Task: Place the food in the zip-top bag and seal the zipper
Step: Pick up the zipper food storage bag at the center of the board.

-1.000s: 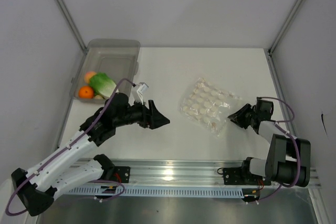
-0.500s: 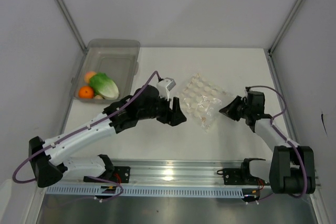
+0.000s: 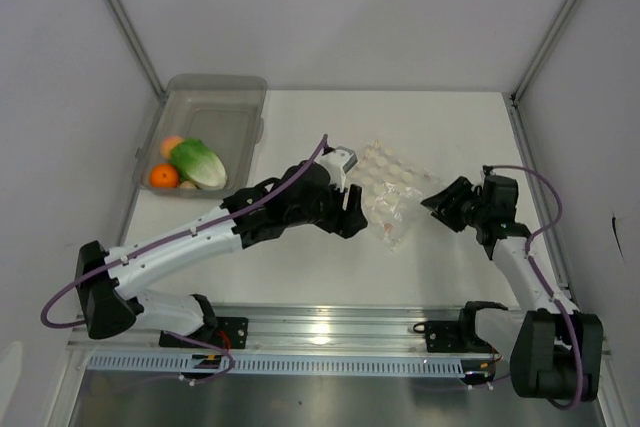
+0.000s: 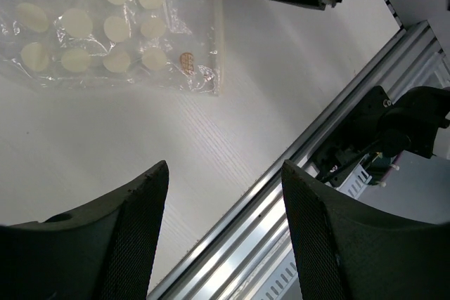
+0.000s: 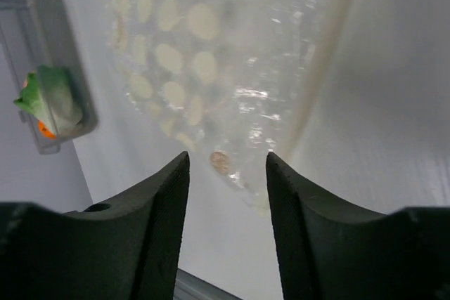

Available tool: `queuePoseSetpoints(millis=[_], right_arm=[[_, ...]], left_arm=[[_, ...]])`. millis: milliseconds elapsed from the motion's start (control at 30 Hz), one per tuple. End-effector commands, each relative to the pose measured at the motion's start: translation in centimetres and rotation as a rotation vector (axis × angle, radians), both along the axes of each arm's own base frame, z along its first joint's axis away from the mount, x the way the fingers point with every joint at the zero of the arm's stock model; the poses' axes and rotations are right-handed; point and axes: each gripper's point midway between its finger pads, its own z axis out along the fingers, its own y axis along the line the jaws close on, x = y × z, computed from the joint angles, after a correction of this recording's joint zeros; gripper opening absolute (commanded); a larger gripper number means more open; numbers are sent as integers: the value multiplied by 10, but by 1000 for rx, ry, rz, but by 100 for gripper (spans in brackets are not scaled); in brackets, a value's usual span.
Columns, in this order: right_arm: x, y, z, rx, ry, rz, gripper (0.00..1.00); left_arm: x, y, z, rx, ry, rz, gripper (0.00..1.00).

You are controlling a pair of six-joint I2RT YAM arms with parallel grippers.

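The clear zip-top bag, printed with pale dots, lies flat on the white table between both arms. It shows in the left wrist view and the right wrist view. My left gripper is open and empty just left of the bag's near edge. My right gripper is open and empty just right of the bag. The lettuce, two orange fruits and a pale lump lie in the grey bin at the far left. The lettuce also shows in the right wrist view.
The metal rail runs along the table's near edge and shows in the left wrist view. Grey walls and frame posts close in the table at the left, right and back.
My left gripper has swung right from the bin side to the bag's left edge. My right gripper has moved in towards the bag's right edge. The bag has shifted slightly.
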Motion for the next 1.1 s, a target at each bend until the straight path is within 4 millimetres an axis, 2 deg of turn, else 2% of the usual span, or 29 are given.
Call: queuePoseSetpoints(millis=[0, 67, 300, 433, 600, 667, 900, 1067], right_arm=[[-7, -10, -32, 59, 59, 5, 49], [-3, -9, -39, 66, 39, 38, 46], [6, -15, -61, 56, 7, 46, 43], [12, -15, -66, 70, -13, 49, 35], [14, -14, -81, 90, -1, 51, 32], [18, -12, -78, 107, -29, 57, 31], [27, -9, -75, 144, -59, 68, 29], [31, -5, -83, 183, -32, 71, 28]], left_arm=[[-8, 0, 12, -39, -35, -13, 68], [-12, 2, 17, -61, -38, -18, 68], [-24, 12, 11, -81, -20, -29, 69], [-27, 16, 7, -82, -14, -29, 69], [-28, 18, 10, -100, -19, -28, 69], [-34, 17, 10, -109, -6, -53, 69], [-34, 17, 9, -115, -9, -54, 69], [-35, 18, 6, -113, -6, -57, 70]])
